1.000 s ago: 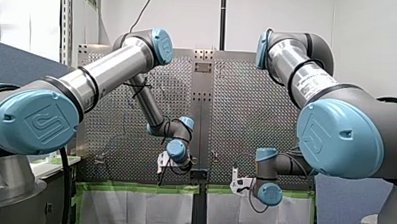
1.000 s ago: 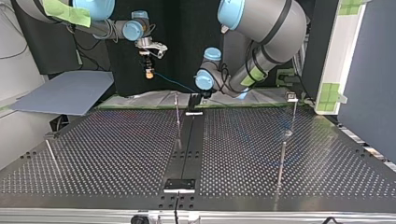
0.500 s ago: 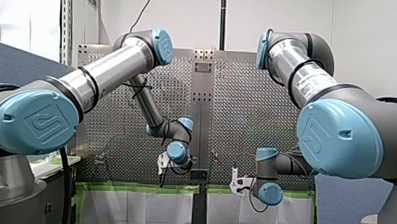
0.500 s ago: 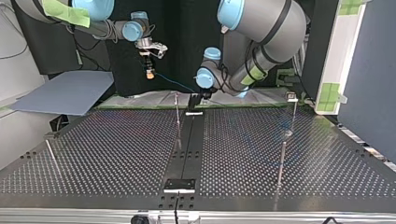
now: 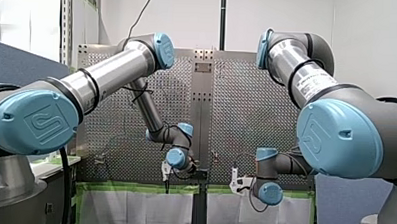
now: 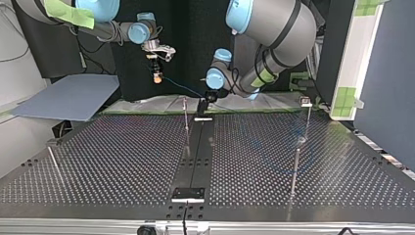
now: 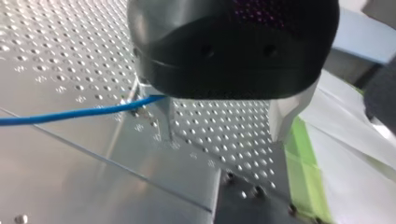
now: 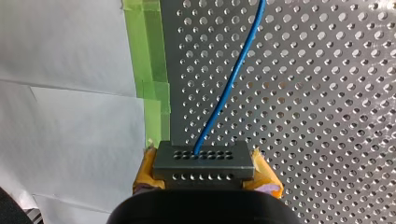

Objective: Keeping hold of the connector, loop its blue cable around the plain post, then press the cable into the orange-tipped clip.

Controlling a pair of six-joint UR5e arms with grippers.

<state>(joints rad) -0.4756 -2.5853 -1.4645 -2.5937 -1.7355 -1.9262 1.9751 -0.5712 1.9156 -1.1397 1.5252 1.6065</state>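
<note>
Spreading across the top view, the perforated metal board [image 6: 122, 156] is standing upright. Blue joint caps [image 5: 41, 121] are showing a moulded logo. A white label [image 5: 310, 83] on my right arm is reading too small to make out. My left pincer [image 7: 224, 122] is hanging released at the board's edge, metal fingers [image 7: 163, 121] apart. My right pincer [image 8: 204, 175] is clenching yellow pads on the grey boxy connector [image 8: 203, 161], its long axis running pad to pad and its holed face pointing ahead. The thin blue cable [image 8: 233, 79] is leaving that face, running ahead over the board.
</note>
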